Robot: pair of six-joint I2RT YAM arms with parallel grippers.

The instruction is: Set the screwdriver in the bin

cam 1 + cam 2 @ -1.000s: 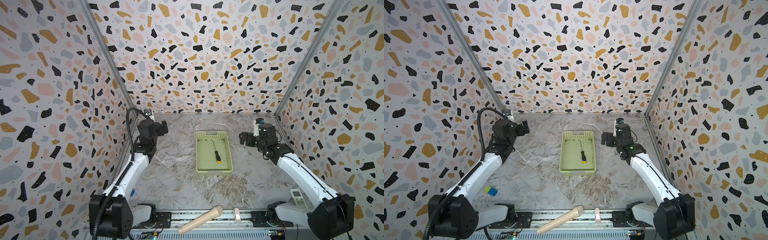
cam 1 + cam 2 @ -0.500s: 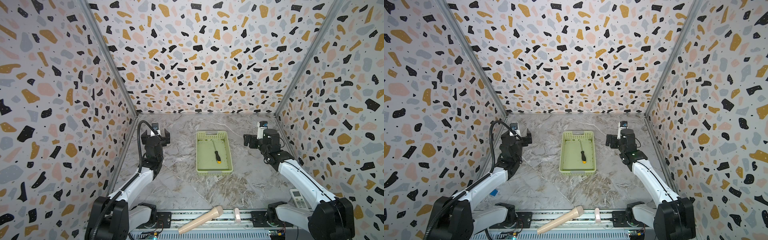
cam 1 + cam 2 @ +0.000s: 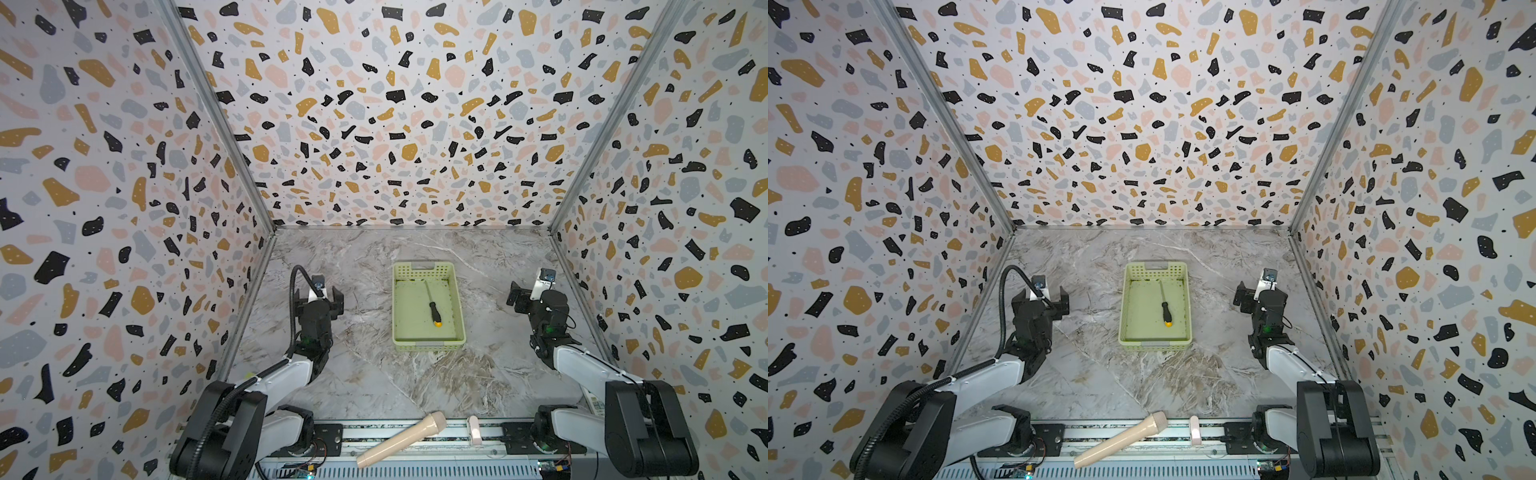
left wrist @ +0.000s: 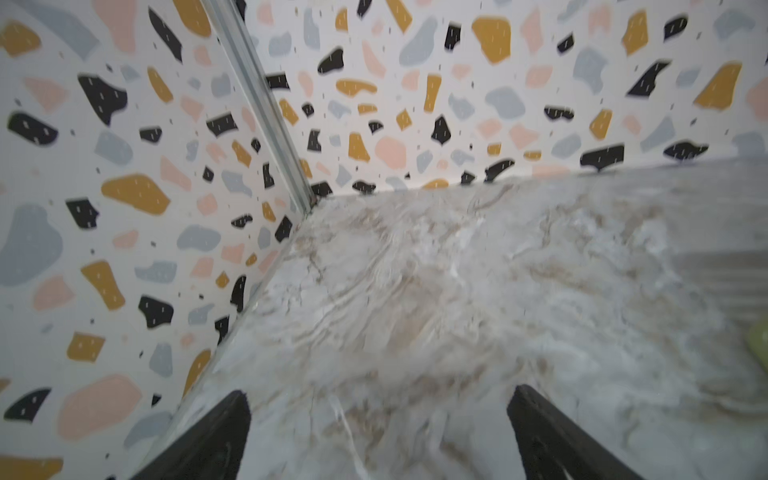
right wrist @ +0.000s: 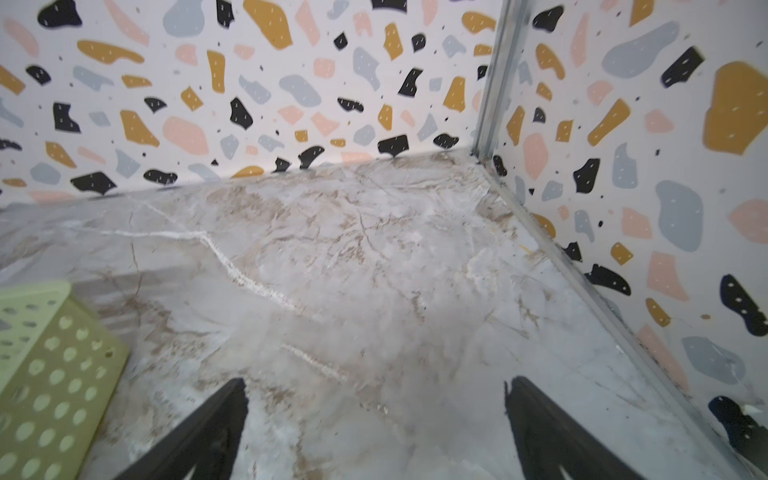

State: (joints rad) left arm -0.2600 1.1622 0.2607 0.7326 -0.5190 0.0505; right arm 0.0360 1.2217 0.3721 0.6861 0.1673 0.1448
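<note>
In a top view the screwdriver (image 3: 432, 305) lies flat on the floor of the bin (image 3: 422, 270), inside its walls. Its long axis runs far to near, roughly along the bin's length. The silver shaft points to the far end and the yellow butt to the near end, a little right of the bin's middle. The left gripper (image 3: 322, 296) hangs well to the left of the bin and the right gripper (image 3: 530, 297) well to the right, both apart from it. A beige handle (image 3: 401, 442) lies on the near rail, away from all of this.

In a top view the screwdriver (image 3: 1165, 305) again sits right of the centre line of the bin (image 3: 1154, 270). I judge the right gripper (image 3: 1252, 297) slightly the nearer of the two. The left gripper (image 3: 1044, 301) is farther off.

The left wrist view is blurred. The left gripper (image 4: 378, 395) has its jaws spread wide with only bare marble table (image 4: 415, 270) between them. A green sliver of the bin (image 4: 758, 345) shows at the edge.

In the right wrist view the right gripper (image 5: 376, 384) has its jaws wide apart and empty over the marble. A lattice corner of the bin (image 5: 50, 365) lies off to one side, and the screwdriver is out of sight.

The placing looks done, so any coming move needs only to keep clear of the bin.
</note>
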